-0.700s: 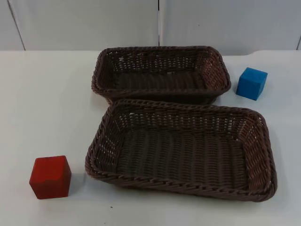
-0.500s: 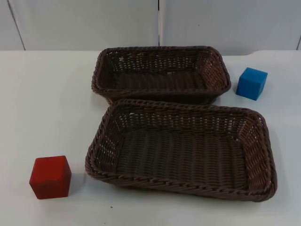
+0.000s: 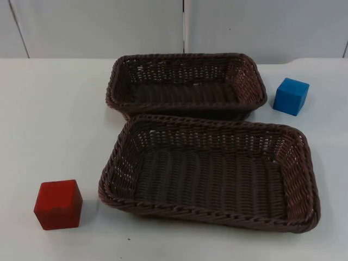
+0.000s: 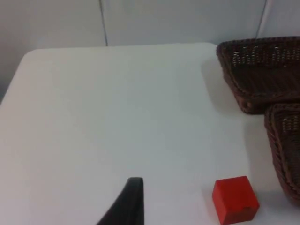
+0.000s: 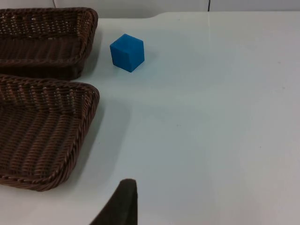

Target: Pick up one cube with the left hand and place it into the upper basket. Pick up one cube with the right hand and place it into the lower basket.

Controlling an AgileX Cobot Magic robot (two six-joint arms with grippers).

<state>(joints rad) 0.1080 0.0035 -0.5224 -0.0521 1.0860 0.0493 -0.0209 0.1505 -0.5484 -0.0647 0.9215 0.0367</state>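
A red cube (image 3: 58, 204) (image 4: 234, 199) sits on the white table at the front left, just left of the lower brown wicker basket (image 3: 309, 179). A blue cube (image 3: 291, 95) (image 5: 127, 52) rests at the back right, beside the upper wicker basket (image 3: 115, 81). Neither basket has anything in it. My left gripper (image 4: 127, 204) hangs above bare table, well apart from the red cube. My right gripper (image 5: 123, 204) hovers over bare table beside the lower basket (image 5: 79, 136), far from the blue cube.
The grey partition wall (image 3: 98, 27) closes off the table's far edge. Open white table lies left of the baskets and around each cube. The two baskets stand close together, the upper basket (image 4: 234, 79) just behind the lower one (image 4: 281, 136).
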